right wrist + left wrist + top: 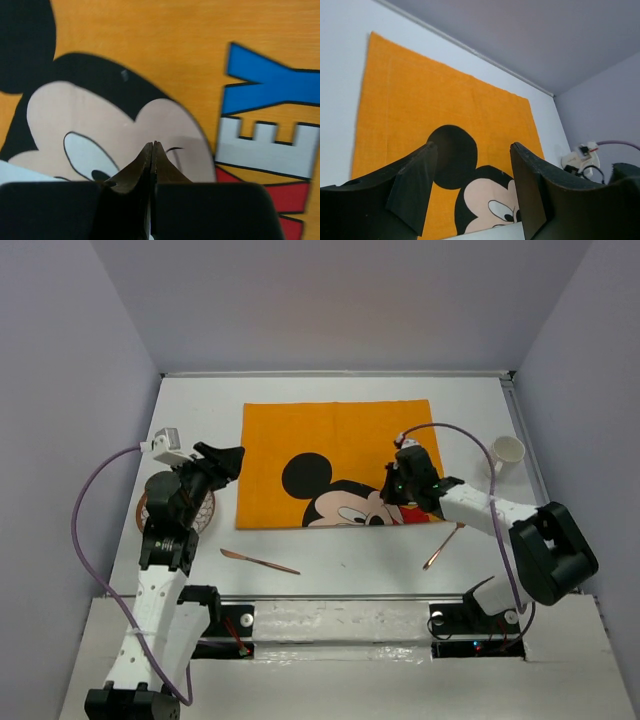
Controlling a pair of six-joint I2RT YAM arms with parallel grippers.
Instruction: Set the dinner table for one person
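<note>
The dinner table point(340, 585) is a large white tabletop. An orange Mickey Mouse mat point(335, 440) lies flat at its middle. My left gripper point(232, 460) is open and empty, held above the mat's left edge; in the left wrist view the mat point(445, 110) shows between its fingers point(415, 185). My right gripper point(392, 492) is shut with nothing between the jaws, just over Mickey's face point(100, 125) near the mat's front right. A copper knife point(258, 561) lies in front of the mat, a copper fork or spoon point(442, 545) at the front right.
A brown-rimmed plate point(146, 512) lies at the left, partly under my left arm. A white cup point(507, 453) stands to the right of the mat. Grey walls close in the table on three sides.
</note>
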